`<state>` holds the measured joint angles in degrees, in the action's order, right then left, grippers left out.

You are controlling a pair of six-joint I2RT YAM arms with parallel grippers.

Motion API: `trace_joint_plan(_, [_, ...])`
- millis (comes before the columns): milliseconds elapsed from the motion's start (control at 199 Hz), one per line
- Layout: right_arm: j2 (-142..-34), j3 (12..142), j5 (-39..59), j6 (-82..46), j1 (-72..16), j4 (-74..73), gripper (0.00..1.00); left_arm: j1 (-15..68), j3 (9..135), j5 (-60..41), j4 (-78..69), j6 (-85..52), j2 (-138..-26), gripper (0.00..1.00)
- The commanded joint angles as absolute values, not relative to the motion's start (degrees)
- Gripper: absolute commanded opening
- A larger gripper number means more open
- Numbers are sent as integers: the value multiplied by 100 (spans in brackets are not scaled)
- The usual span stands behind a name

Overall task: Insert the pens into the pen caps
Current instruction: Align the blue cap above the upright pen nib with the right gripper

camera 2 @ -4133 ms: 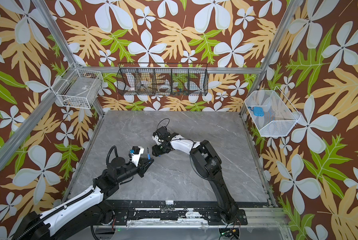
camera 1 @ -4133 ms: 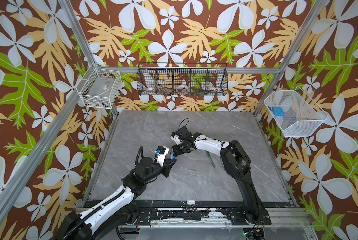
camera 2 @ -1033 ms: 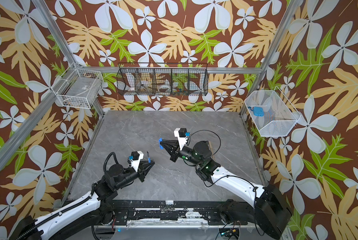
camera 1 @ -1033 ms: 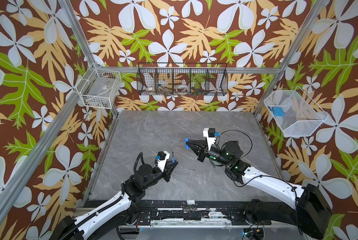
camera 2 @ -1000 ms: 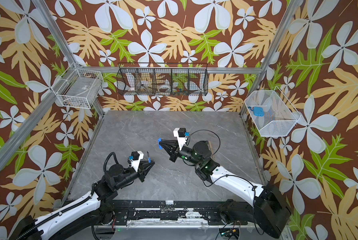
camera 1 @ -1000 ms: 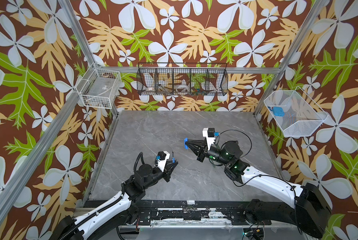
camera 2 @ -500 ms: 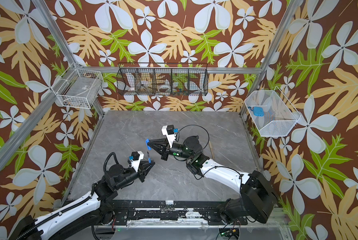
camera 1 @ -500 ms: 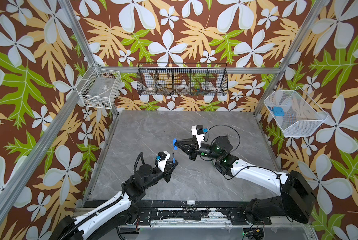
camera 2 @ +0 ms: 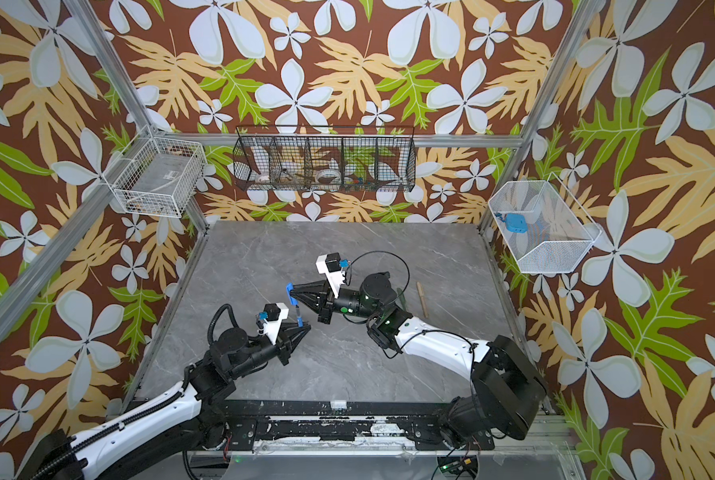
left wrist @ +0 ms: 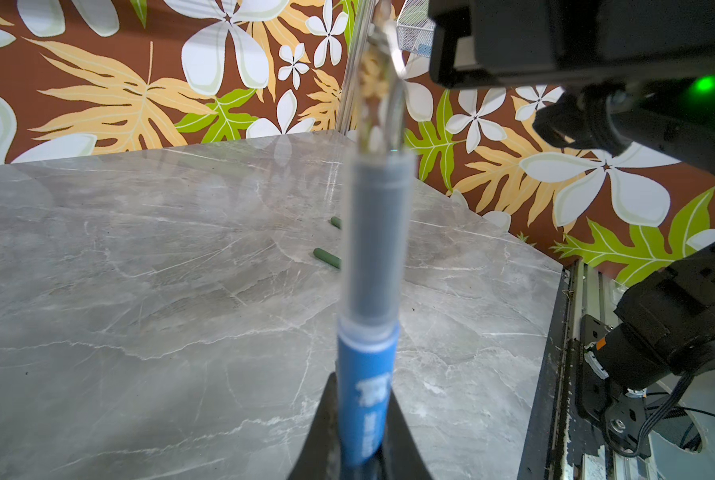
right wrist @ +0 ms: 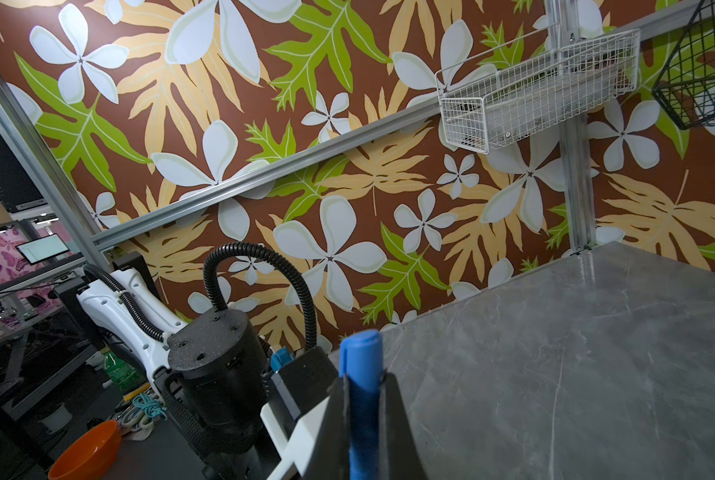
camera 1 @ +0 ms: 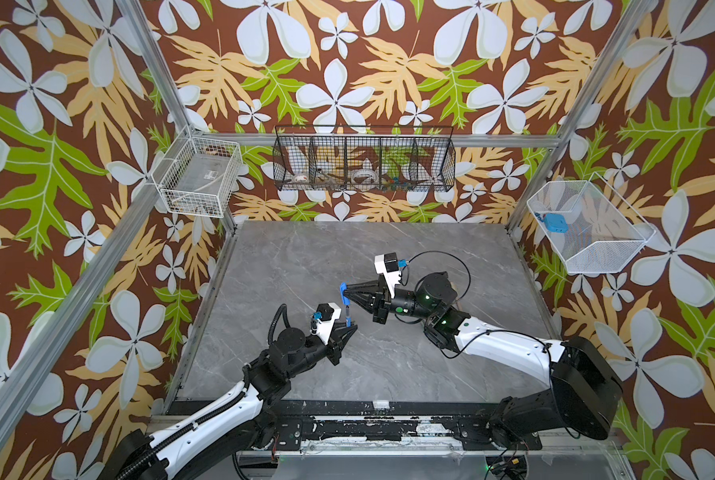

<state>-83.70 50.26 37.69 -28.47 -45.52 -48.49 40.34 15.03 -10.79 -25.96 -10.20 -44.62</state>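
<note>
The left hand [camera 1: 351,328] is clamped on a slim blue plastic stick pen [camera 1: 348,319], held upright above the middle of the grey marble worktop [camera 1: 306,257]. The right hand [camera 1: 346,293] is closed on a short blue cylindrical pen cap [camera 1: 342,286] over the same middle patch, just above the pen's tip; contact cannot be told. A tan stick pen [camera 2: 421,298] lies on the worktop's right side.

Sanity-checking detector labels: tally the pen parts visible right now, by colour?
Blue: 2 (blue pen in left gripper, blue cap in right gripper)
Dark green: 2 (dark green pieces lying flat, partly hidden, pen or cap unclear)
Tan: 1 (tan pen lying flat)
Total: 5
</note>
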Motion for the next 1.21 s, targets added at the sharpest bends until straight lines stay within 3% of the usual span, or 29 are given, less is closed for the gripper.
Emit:
trace_joint_plan(0, [-8402,5045,3849,-2846,-4566,-5051,6,4043,1522,-1116,-2752,-967,-4405,0])
trace_joint_plan(1200, [-8340,4625,3547,-2766,-4688,-5017,6,4043,1451,-1002,-2760,-1028,-4122,0])
